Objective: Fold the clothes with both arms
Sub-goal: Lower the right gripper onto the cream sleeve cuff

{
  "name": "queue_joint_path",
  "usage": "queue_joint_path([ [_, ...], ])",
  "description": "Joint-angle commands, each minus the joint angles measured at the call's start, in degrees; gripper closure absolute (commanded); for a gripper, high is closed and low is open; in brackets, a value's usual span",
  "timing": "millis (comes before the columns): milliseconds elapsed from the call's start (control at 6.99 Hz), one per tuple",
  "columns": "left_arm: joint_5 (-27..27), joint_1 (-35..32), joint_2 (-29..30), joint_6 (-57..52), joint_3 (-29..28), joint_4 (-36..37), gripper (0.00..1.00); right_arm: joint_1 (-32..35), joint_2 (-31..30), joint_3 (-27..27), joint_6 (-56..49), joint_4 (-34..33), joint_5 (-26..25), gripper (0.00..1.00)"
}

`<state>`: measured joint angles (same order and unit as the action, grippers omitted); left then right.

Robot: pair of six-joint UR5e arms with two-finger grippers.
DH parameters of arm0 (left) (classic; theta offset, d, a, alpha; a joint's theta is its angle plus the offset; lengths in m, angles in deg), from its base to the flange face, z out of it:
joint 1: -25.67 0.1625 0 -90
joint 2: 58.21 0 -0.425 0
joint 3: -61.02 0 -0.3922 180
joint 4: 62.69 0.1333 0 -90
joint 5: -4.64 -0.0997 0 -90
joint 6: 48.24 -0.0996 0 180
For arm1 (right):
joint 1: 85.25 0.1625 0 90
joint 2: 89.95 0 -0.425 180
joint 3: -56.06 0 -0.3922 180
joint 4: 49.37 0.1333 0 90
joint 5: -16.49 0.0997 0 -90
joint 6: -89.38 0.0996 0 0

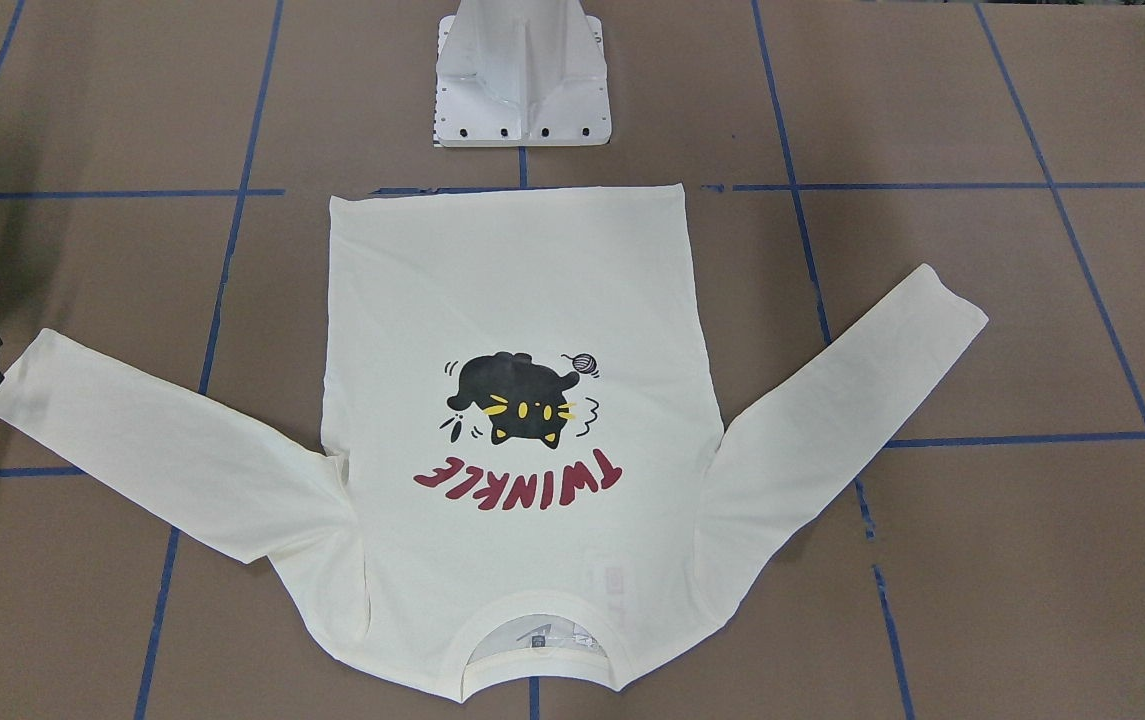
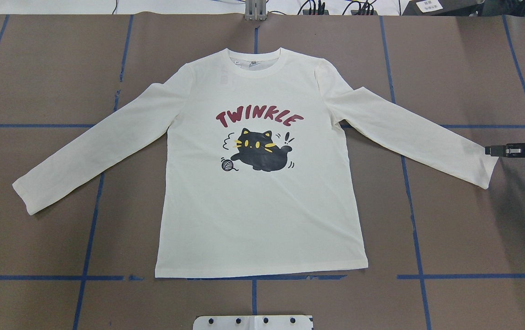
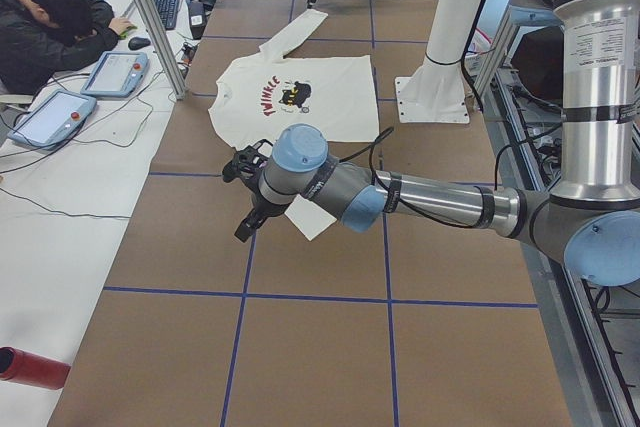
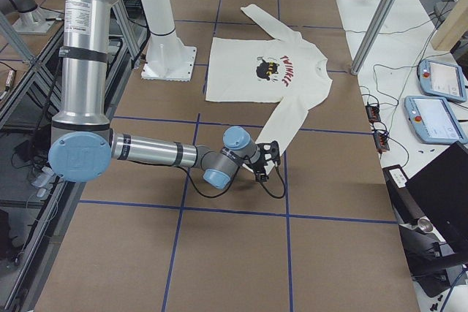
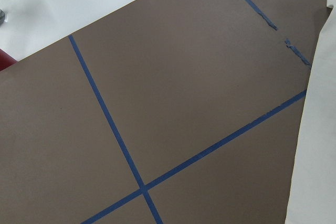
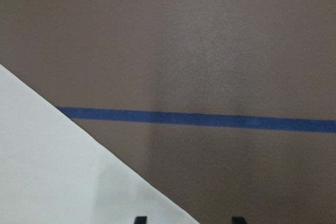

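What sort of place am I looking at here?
Probably a robotics lab: a jointed arm reaches over a table gridded with blue tape, and control tablets lie beside it.

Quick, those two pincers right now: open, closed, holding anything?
Left black two-finger pincer: holding nothing, but open or closed cannot be told; it shows only in the side view.
Right black two-finger pincer: open, holding nothing, at the cuff of the cream-white long-sleeved T-shirt.

Left arm (image 3: 440, 202) and right arm (image 4: 150, 153), silver tubes, grey joint housings, light blue caps, black cables near wrists, small printed labels on upright tubes.
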<state>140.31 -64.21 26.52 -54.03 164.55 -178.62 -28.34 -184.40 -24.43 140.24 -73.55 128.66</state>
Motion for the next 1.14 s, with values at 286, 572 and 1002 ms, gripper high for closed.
queue_joint_path([
  [286,-0.05,-0.03,-0.27,0.00,-0.08,0.00,0.00,0.04,0.24,1.04,-0.50,0.27,0.15,0.38],
  [572,0.04,-0.03,-0.27,0.08,-0.17,0.00,0.00,0.04,-0.29,1.04,-0.59,0.36,0.06,0.40],
  [1002,-0.05,0.05,-0.27,0.08,-0.17,0.00,0.00,0.04,-0.47,1.04,-0.59,0.36,0.06,0.46],
])
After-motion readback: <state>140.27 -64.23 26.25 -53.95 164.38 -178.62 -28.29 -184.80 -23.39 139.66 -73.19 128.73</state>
